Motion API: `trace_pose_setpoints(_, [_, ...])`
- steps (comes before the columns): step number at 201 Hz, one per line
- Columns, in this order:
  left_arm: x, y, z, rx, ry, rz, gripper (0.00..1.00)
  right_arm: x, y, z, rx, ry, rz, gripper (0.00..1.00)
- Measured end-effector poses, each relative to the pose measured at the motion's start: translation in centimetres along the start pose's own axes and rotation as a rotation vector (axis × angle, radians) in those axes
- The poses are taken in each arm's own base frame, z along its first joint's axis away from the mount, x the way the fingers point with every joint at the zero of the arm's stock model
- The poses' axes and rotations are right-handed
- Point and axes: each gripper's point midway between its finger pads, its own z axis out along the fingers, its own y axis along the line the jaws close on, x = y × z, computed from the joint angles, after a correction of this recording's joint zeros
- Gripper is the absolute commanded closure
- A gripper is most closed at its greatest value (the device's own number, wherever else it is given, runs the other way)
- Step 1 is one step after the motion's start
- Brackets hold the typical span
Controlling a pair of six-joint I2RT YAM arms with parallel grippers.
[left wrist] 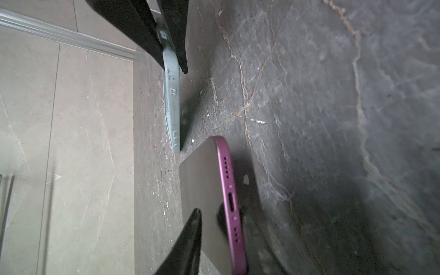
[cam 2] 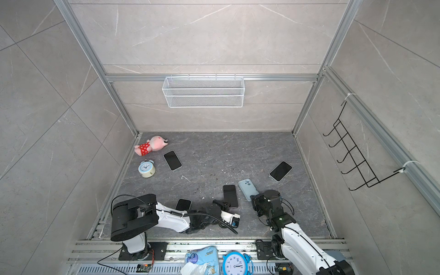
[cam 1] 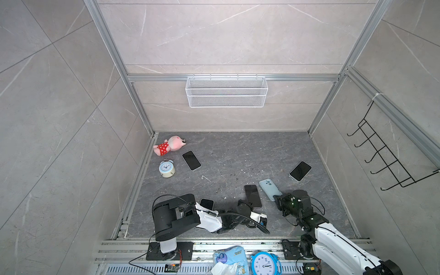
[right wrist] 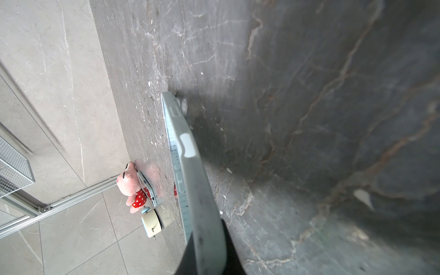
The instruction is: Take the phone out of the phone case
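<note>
While right end effector (cam 1: 276, 199) clamps the phone case (cam 1: 268, 188), left end effector (cam 1: 248, 206) straddles the phone (cam 1: 252, 194), grip unclear.

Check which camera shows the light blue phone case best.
A top view: it shows the phone case from the back, with camera cutout and almost the full outline; only the near end is hidden by the right gripper. Both top views give this. The left wrist and right wrist views catch just its thin side edge.

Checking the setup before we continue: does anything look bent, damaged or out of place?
The pale blue phone case, pinched by the right gripper, looks straight, not bent. White flecks litter the table.
</note>
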Motion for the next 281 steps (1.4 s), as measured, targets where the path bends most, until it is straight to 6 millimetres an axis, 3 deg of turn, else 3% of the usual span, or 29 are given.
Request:
trace_pose_setpoints(13, [0.0, -0.2, 0.1, 0.004, 0.002, -0.007, 0.54, 0.1, 0.0, 0.1, 0.001, 0.004, 0.004, 0.85])
trace_pose_setpoints(43, [0.4, -1.0, 0.4, 0.019, 0.017, -0.011, 0.51, 0.2, -0.5, 0.2, 0.006, 0.014, 0.015, 0.8])
trace_pose_setpoints(48, [0.5, -1.1, 0.4, 0.02, 0.019, -0.011, 0.45, 0.3, -0.6, 0.2, 0.009, 0.015, 0.017, 0.78])
trace_pose_setpoints(72, [0.5, -0.7, 0.4, 0.002, 0.027, -0.028, 0.42, 0.5, -1.2, 0.3, 0.02, 0.028, 0.021, 0.7])
trace_pose_setpoints(79, [0.6, -0.7, 0.4, 0.0, 0.028, -0.032, 0.34, 0.5, -1.3, 0.3, 0.023, 0.031, 0.021, 0.66])
trace_pose_setpoints(139, [0.3, -0.2, 0.3, -0.034, 0.034, -0.059, 0.3, 2.0, -1.8, 0.5, 0.04, 0.103, 0.004, 0.43])
trace_pose_setpoints(143, [0.4, -0.1, 0.3, -0.036, 0.036, -0.062, 0.2, 2.1, -1.8, 0.5, 0.04, 0.109, -0.001, 0.42])
trace_pose_setpoints(147, [0.4, -0.1, 0.3, -0.039, 0.039, -0.066, 0.18, 2.3, -1.7, 0.5, 0.039, 0.116, -0.006, 0.41])
trace_pose_setpoints(208, [0.8, 1.1, -1.6, -0.1, 0.049, -0.124, 0.15, 4.8, -1.9, -0.6, 0.042, 0.2, -0.098, 0.3])
trace_pose_setpoints(243, [0.3, 3.5, -4.0, -0.177, 0.027, -0.213, 0.14, 4.9, -1.5, -2.4, 0.051, 0.194, -0.164, 0.28])
trace_pose_setpoints(281, [-0.1, 7.9, -7.4, -0.276, 0.031, -0.408, 0.13, 4.0, 2.6, -6.1, -0.02, 0.113, -0.306, 0.27])
